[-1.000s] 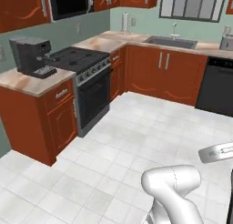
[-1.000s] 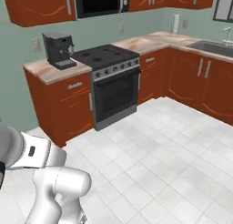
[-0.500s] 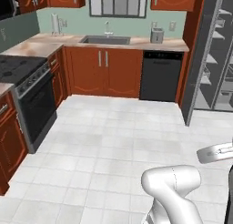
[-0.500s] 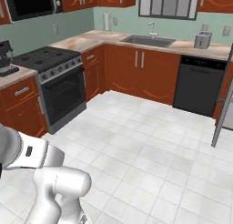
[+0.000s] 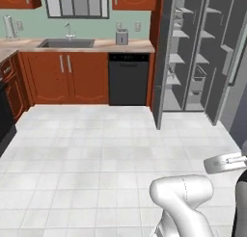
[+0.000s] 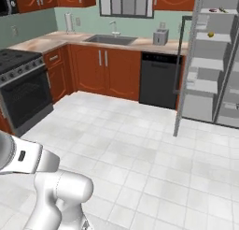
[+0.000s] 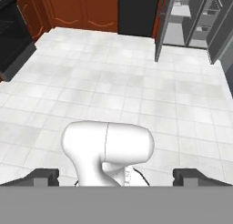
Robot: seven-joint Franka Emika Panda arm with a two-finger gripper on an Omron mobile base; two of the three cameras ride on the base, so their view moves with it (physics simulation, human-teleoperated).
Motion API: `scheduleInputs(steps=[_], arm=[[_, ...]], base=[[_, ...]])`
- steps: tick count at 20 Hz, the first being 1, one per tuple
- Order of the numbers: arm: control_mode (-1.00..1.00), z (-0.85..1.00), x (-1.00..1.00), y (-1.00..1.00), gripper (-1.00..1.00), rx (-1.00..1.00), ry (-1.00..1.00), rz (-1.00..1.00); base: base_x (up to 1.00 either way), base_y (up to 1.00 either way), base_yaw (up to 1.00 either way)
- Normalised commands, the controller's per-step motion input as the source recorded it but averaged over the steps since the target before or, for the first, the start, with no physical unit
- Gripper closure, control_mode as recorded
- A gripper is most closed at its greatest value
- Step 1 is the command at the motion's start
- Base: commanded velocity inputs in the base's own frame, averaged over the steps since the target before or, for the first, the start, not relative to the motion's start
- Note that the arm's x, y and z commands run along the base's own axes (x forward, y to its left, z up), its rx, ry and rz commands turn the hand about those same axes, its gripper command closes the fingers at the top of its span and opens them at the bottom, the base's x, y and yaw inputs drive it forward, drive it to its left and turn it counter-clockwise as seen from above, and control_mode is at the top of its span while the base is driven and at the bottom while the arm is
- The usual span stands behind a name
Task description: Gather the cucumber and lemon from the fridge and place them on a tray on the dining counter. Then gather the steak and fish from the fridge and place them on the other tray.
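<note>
Right base view, open fridge, no legible writing

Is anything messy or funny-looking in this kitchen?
Nothing is spilled or broken. The one thing that stands out is the fridge: its doors hang wide open, showing grey shelves. The floor looks clean, and the sink and toaster sit tidy on the counter.

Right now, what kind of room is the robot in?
A home kitchen, rendered. You can see a steel sink set in a pale stone counter, a black dishwasher under it, and a tall grey fridge standing open.
</note>
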Motion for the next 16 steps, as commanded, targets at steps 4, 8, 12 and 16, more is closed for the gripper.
scheduleInputs(steps=[4, 8, 12, 16], arm=[[1.00, 0.00, 0.00, 0.00, -1.00, 0.00, 0.00, 0.00], [1.00, 0.00, 0.00, 0.00, -1.00, 0.00, 0.00, 0.00], [1.00, 0.00, 0.00, 0.00, -1.00, 0.00, 0.00, 0.00], [1.00, 0.00, 0.00, 0.00, -1.00, 0.00, 0.00, 0.00]], base=[[0.22, -0.96, -0.10], [0.48, -0.81, -0.04], [0.66, -0.67, -0.03], [0.72, -0.60, -0.04]])
